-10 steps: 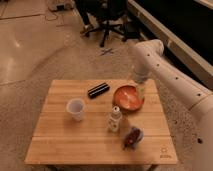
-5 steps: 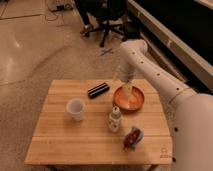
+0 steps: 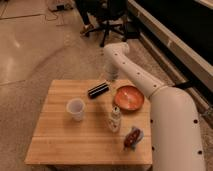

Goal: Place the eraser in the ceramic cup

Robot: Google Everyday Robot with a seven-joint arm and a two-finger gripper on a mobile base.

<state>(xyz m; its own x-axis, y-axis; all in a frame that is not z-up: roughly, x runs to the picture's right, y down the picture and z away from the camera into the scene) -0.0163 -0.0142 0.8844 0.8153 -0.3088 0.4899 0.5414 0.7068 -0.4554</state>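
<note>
Office: swivel chair [image 3: 106, 16], polished floor [image 3: 30, 50].

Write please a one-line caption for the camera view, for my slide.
The open gripper hovers at the far edge of the table near the eraser, which lies apart from the ceramic cup.

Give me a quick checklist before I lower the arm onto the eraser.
1. Eraser lying free on the table, near the far edge: ok.
2. Gripper close by, just right of the eraser at the far edge, jaws open and empty: ok.
3. Jaws around the eraser: not ok, not yet on it.
4. Jaws lined up across the eraser's narrow side: cannot tell.
5. Ceramic cup upright, mouth uncovered: ok.
6. Way from eraser to cup free; orange bowl and bottle stand off to the right: ok.
</note>
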